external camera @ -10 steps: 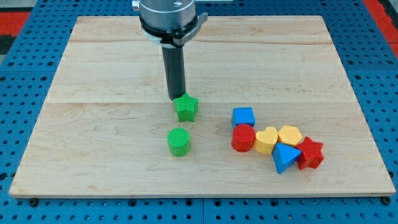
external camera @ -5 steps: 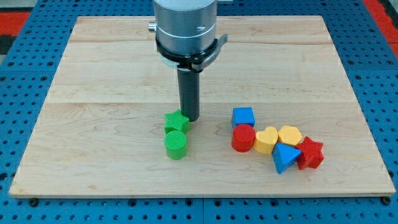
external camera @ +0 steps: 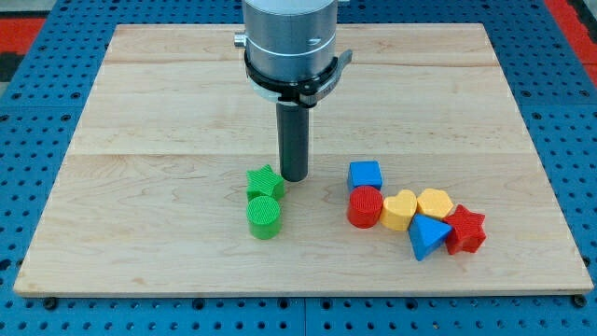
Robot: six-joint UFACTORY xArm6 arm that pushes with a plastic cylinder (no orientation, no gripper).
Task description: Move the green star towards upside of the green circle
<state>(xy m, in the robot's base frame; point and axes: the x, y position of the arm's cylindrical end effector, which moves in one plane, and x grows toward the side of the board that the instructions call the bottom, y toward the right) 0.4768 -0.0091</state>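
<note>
The green star (external camera: 265,181) lies on the wooden board (external camera: 149,149) directly above the green circle (external camera: 264,216) in the view, and the two touch. My tip (external camera: 294,177) stands just to the right of the green star, close to its right edge. The dark rod rises from there to the grey arm head at the view's top.
A cluster of blocks lies to the view's right: a blue cube (external camera: 365,175), a red cylinder (external camera: 365,206), a yellow heart (external camera: 400,209), a yellow hexagon (external camera: 435,203), a blue triangle (external camera: 427,236) and a red star (external camera: 465,230).
My tip went from above the green star round to its right side. The star slid left and down against the green circle, which shifted slightly left. In the last half second only the tip moved, slightly right.
</note>
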